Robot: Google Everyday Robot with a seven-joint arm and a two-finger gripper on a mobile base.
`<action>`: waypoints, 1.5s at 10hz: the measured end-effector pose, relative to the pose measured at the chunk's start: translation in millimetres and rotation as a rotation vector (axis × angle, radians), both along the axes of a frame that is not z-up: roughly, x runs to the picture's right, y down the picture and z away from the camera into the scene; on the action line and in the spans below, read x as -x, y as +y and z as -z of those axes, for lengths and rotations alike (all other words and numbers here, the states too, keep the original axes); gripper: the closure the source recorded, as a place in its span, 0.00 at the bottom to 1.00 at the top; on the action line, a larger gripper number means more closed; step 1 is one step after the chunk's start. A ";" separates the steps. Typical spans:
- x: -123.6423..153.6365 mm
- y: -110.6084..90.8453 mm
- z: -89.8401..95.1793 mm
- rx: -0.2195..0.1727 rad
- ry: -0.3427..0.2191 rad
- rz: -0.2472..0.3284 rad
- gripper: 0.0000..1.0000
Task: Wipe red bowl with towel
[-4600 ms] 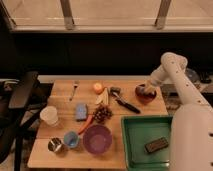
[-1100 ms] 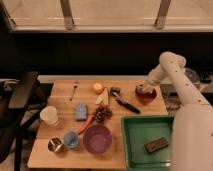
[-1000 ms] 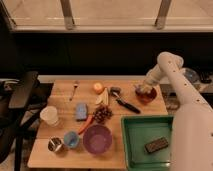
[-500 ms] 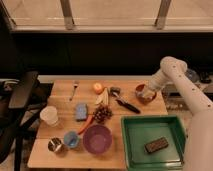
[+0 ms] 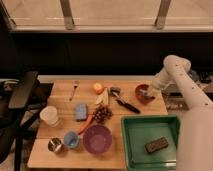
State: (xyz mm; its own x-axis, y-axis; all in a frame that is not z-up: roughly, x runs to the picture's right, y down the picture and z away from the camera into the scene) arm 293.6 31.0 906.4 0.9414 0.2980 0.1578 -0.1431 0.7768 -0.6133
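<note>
The red bowl (image 5: 143, 94) stands at the back right of the wooden table (image 5: 60, 127). My gripper (image 5: 148, 91) reaches down into the bowl from the right, at the end of the white arm (image 5: 175, 70). It is shut on a small pale towel (image 5: 142, 91) that lies inside the bowl against its wall; most of the towel is hidden by the gripper.
A green tray (image 5: 135, 145) holding a dark block (image 5: 156, 144) sits at the front right. A black-handled brush (image 5: 126, 103), banana (image 5: 102, 98), orange (image 5: 98, 88), grapes (image 5: 102, 113), carrot (image 5: 85, 124), blue sponge (image 5: 81, 111), purple bowl (image 5: 97, 138), cups and a fork (image 5: 74, 89) fill the table. A black chair (image 5: 22, 95) is left.
The arm's elbow has barely moved. The gripper has stayed in the red bowl, shifting slightly to its right side.
</note>
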 end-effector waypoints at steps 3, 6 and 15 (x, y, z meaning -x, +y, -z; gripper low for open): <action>1.6 -13.2 -11.9 -0.021 0.006 0.000 1.00; 27.9 -19.5 -9.9 -0.057 -0.035 0.021 1.00; -1.5 12.0 16.2 -0.035 -0.003 -0.003 1.00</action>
